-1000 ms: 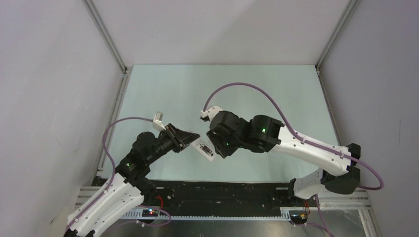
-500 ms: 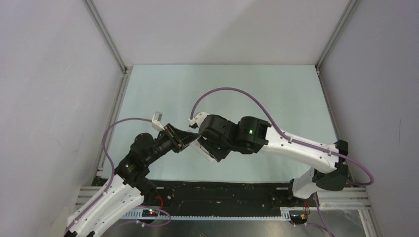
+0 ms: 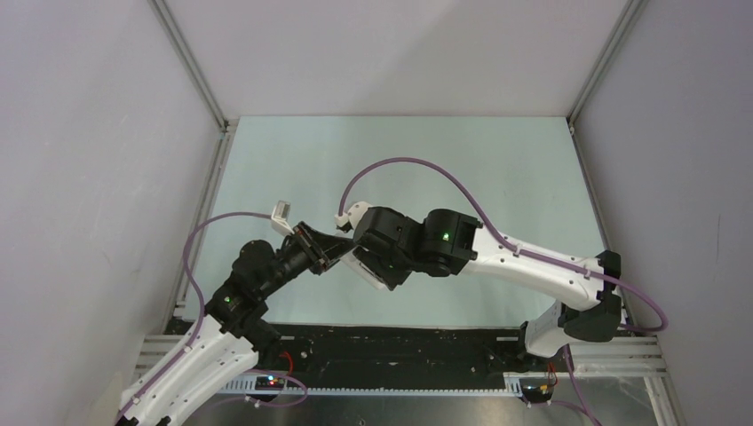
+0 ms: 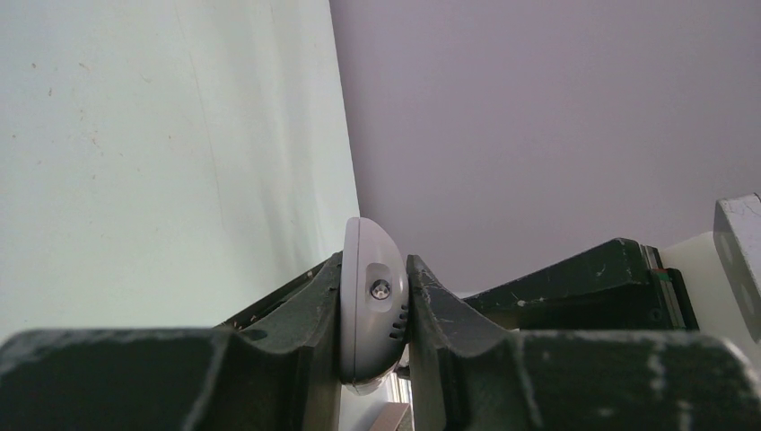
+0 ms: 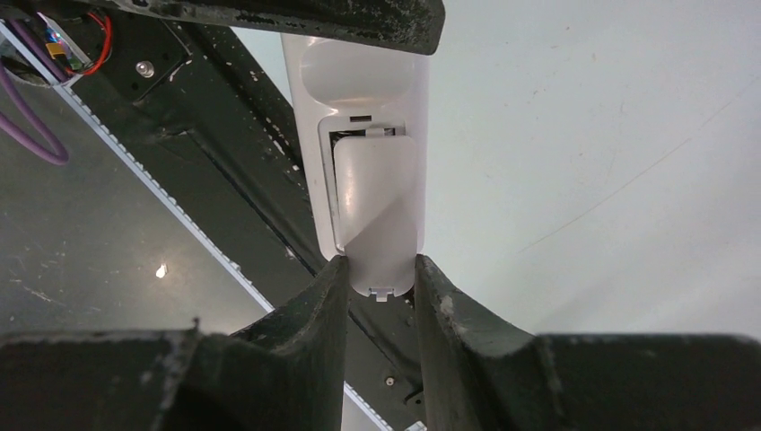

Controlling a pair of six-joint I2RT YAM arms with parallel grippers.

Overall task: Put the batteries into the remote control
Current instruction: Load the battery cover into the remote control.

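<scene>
Remote control [image 5: 359, 81]: white handset, held by my left gripper alone above the desk [image 3: 426, 169], apparently clear of its surface, back face turned to the right wrist camera.

Left gripper [image 4: 375, 314]: closed on the remote control's front end, one finger on each flat face. The small emitter [image 4: 380, 289] sits between the fingers, facing out.

Right gripper [image 5: 380, 278]: closed on the battery cover, fingers pressed to both long edges beside the lower lip of the cover [image 5: 375, 193].

Battery compartment, on the back of the remote control: cover lying over it. A narrow dark gap [image 5: 359, 135] shows at the cover's upper edge with a sliver of metal in it, so I judge the cover laid on but perhaps not fully latched.

Batteries: not in view anywhere, neither loose on the desk below the remote control nor in either gripper. Whether they sit under the cover I cannot tell.

Progress, by my estimate: late stage. If the cells are inside, loading is done. Left to do: press or slide the cover home, then set the remote control down.
</scene>
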